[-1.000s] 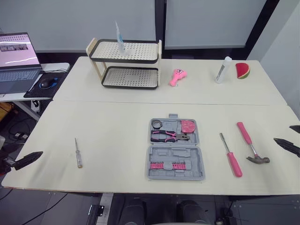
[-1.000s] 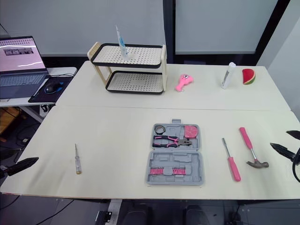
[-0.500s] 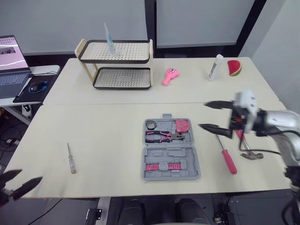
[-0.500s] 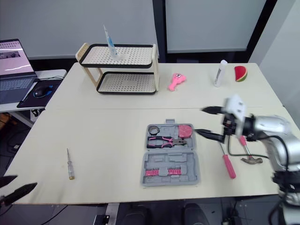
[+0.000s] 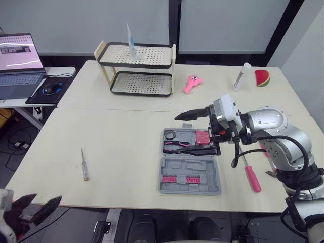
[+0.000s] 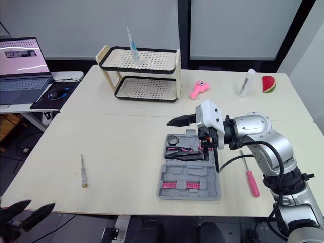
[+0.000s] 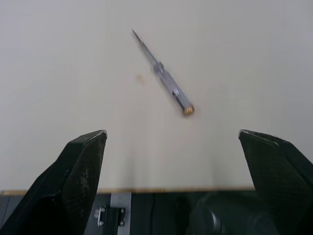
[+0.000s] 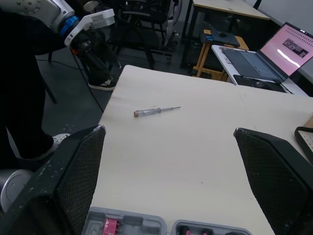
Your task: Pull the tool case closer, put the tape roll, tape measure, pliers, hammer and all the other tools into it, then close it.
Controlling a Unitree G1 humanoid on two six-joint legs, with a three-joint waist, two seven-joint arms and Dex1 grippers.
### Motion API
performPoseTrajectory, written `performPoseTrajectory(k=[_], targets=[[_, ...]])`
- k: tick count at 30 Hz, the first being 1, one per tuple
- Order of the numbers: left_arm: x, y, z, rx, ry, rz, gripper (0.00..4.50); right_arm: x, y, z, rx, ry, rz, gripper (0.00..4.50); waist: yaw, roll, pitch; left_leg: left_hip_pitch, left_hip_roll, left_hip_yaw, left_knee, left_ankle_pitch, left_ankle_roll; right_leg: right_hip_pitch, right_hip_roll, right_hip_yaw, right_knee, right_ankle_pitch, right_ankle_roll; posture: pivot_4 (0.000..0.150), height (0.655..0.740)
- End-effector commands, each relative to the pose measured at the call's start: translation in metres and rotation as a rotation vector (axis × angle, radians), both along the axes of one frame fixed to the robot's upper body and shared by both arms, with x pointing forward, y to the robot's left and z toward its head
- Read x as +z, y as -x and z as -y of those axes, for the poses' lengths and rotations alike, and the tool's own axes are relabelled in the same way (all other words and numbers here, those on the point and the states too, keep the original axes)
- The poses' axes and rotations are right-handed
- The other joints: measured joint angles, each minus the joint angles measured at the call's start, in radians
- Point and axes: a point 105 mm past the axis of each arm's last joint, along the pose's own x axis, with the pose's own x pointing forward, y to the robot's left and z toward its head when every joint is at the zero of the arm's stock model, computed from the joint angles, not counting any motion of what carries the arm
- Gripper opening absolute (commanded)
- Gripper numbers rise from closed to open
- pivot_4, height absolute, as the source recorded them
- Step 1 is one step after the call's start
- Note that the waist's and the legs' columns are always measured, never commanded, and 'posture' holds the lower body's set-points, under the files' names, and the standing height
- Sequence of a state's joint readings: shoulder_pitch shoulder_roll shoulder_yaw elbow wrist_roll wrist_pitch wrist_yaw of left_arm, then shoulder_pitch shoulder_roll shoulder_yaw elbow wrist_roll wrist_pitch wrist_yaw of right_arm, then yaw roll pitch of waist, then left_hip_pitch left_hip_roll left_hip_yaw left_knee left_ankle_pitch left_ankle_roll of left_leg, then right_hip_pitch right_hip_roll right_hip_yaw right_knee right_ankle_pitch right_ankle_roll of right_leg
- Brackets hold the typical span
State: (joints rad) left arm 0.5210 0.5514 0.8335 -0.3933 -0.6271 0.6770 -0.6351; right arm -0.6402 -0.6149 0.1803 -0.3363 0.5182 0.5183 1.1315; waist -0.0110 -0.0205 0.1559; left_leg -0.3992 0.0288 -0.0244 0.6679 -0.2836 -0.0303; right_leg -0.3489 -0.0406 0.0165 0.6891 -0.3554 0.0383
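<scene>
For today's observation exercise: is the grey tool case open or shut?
Open: the tool case lies spread flat, both halves facing up, pliers visible inside.

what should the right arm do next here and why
Probably lower the open right pincer onto the far rim of the grey plastic tool case and draw it toward the table's near edge. The pincer hovers spread over the case's far half, holding nothing. The case lies open mid-table, and the pink-handled screwdriver and slim metal screwdriver lie outside it.
</scene>
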Motion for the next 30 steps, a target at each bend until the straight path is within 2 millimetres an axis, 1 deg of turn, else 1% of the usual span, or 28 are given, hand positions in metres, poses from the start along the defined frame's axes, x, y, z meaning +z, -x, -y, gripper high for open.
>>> performPoseTrajectory(k=[1,3,5,8,10,14,17,21,24,27,29,30], targets=[[-0.002,-0.026,0.001,0.16,-0.018,0.026,4.5,0.011,-0.005,0.003,-0.056,-0.041,0.037,4.48,0.0,0.0,0.0,0.0,0.0,0.0,0.0,0.0,0.0,0.0,0.0,0.0,0.0,0.0,0.0,0.15,0.74],[-0.01,-0.039,0.005,0.225,-0.013,0.015,4.5,0.012,-0.007,0.004,-0.077,-0.048,0.038,4.48,-0.002,-0.001,0.0,0.0,0.0,0.0,0.002,0.0,0.0,0.0,0.001,0.0,0.002,0.0,0.0,0.15,0.74],[-0.022,-0.051,0.012,0.245,-0.014,-0.008,4.5,0.011,-0.008,0.005,-0.09,-0.043,0.039,4.48,-0.004,-0.001,0.0,0.0,0.0,0.0,0.003,0.0,0.0,0.0,0.001,0.001,0.002,0.0,0.0,0.15,0.74],[-0.043,-0.065,0.021,0.263,0.002,-0.039,4.5,0.01,-0.008,0.007,-0.104,-0.034,0.041,4.48,-0.007,0.0,0.0,-0.001,0.0,0.0,0.002,0.0,0.0,-0.001,0.001,0.001,0.002,0.0,0.0,0.15,0.74],[-0.053,-0.071,0.021,0.286,-0.007,-0.057,4.5,0.01,-0.008,0.007,-0.116,-0.033,0.044,4.48,-0.008,-0.001,0.0,-0.001,0.001,0.0,0.002,0.0,0.0,-0.001,0.002,0.0,0.002,0.0,0.0,0.15,0.74],[-0.067,-0.083,0.017,0.314,-0.021,-0.071,4.5,0.01,-0.006,0.009,-0.131,-0.034,0.038,4.48,-0.007,-0.001,0.0,-0.001,0.0,0.0,0.002,0.0,0.0,-0.001,0.002,0.0,0.002,0.0,0.0,0.15,0.74],[-0.072,-0.091,0.019,0.296,-0.029,-0.075,4.5,0.009,-0.005,0.011,-0.139,-0.03,0.037,4.48,-0.005,-0.001,0.0,-0.001,0.0,0.0,0.003,0.0,0.0,-0.001,0.001,0.0,0.002,0.0,0.0,0.15,0.74],[-0.078,-0.1,0.029,0.268,-0.026,-0.09,4.5,0.01,-0.006,0.011,-0.157,-0.032,0.047,4.48,-0.003,-0.001,0.0,-0.001,-0.001,0.001,0.003,0.0,0.0,0.0,0.001,0.0,0.001,0.0,0.0,0.15,0.74],[-0.08,-0.101,0.032,0.266,-0.02,-0.1,3.91,0.011,-0.006,0.012,-0.162,-0.032,0.049,4.5,-0.003,0.0,0.0,-0.001,0.0,0.001,0.003,0.0,0.0,0.0,0.001,0.001,0.001,0.0,0.0,0.15,0.74],[-0.081,-0.102,0.039,0.254,-0.015,-0.105,3.04,0.011,-0.005,0.012,-0.165,-0.032,0.051,4.5,-0.003,0.0,0.0,-0.001,-0.001,0.001,0.003,0.0,0.0,0.0,0.001,0.001,0.001,0.0,0.0,0.15,0.74],[-0.083,-0.1,0.039,0.258,-0.017,-0.115,2.51,0.011,-0.005,0.012,-0.167,-0.033,0.051,4.5,-0.002,0.0,0.0,-0.001,-0.001,0.001,0.003,0.0,-0.001,0.0,0.001,0.001,0.001,0.0,0.0,0.15,0.74],[-0.084,-0.1,0.038,0.265,-0.018,-0.119,2.17,0.011,-0.006,0.012,-0.169,-0.033,0.052,4.5,-0.002,0.0,0.0,-0.001,-0.001,0.001,0.003,0.0,-0.001,0.0,0.001,0.001,0.001,0.0,0.0,0.15,0.74]])
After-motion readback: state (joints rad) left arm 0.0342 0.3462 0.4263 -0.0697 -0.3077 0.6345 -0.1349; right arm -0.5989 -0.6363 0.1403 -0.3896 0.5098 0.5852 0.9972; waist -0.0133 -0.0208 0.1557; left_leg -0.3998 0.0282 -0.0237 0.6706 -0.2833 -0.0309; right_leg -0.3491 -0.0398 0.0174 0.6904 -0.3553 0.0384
